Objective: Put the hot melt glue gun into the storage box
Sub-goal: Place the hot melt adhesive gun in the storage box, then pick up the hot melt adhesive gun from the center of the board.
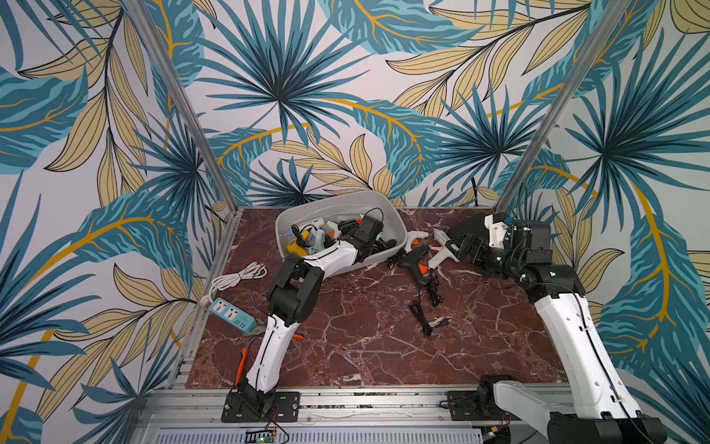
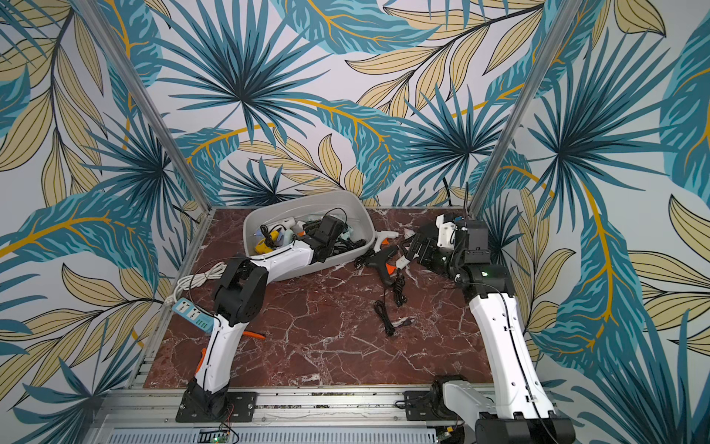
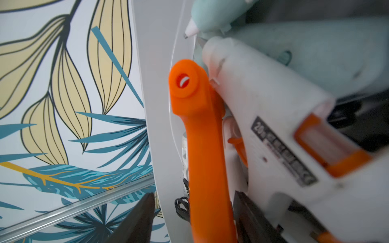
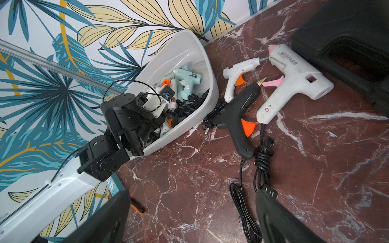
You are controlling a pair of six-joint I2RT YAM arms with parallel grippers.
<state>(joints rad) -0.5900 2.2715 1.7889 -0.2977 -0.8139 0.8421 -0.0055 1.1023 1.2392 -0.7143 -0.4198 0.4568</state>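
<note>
**Left wrist view.** Nearest the lens are the two dark fingers of my left gripper [image 3: 194,193], at the frame edge. They stand apart. An orange plastic bar [image 3: 202,147] with a round hole at its end lies between them, with a clear gap on one side, so I read the jaws as open and clamping nothing. A white hot melt glue gun [image 3: 273,126] with orange trim and a rating label touches the bar. I cannot tell whether the bar belongs to it. Mint-green glue guns [image 3: 212,14] lie beyond. All of these sit inside the storage box [image 3: 157,63], against its wall.

**Right wrist view.** My right gripper [image 4: 192,191] is spread wide and empty above the marble tabletop [image 4: 315,168]. Three guns lie outside the box, just beside it:
- a small white glue gun [image 4: 237,71] with an orange trigger
- a black glue gun [image 4: 235,117]
- a large white glue gun [image 4: 294,84] with a pink trigger, near the black hard case [image 4: 347,31]

Their cords [image 4: 263,155] trail across the tabletop.

**Top views.** In both top views the storage box [image 1: 334,205] [image 2: 299,203] stands at the rear of the tabletop. It holds a pile of guns and cords, and my left arm [image 1: 334,255] reaches into it.

**Status.** As I judge it, the task is well along but not complete. The gun at my left gripper is in the box. Three guns are left to load, all nearer my right gripper.
</note>
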